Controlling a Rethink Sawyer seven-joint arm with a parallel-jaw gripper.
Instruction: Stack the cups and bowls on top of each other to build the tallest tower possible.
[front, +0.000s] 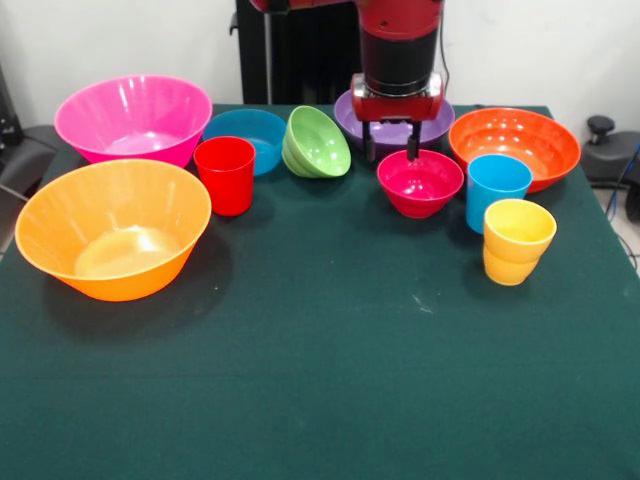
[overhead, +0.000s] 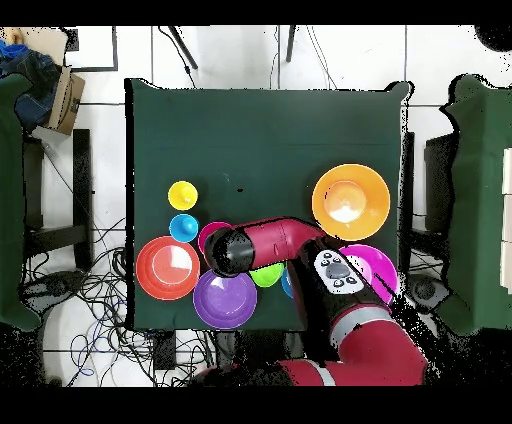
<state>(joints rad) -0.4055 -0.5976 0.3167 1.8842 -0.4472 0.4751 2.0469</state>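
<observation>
Crimson-pink bowl (front: 420, 182) sits between the purple bowl (front: 440, 118) and sky-blue cup (front: 497, 189); my gripper (front: 390, 152) hangs spread over its far rim. Looks light, stiff, slick: I'd pinch 1 rim wall.

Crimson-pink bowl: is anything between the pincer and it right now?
Nothing visible. In the front view the pincer hangs open directly above the far rim of the crimson-pink bowl, with only air between them. The purple bowl sits behind it, and the sky-blue cup stands off to one side.
</observation>
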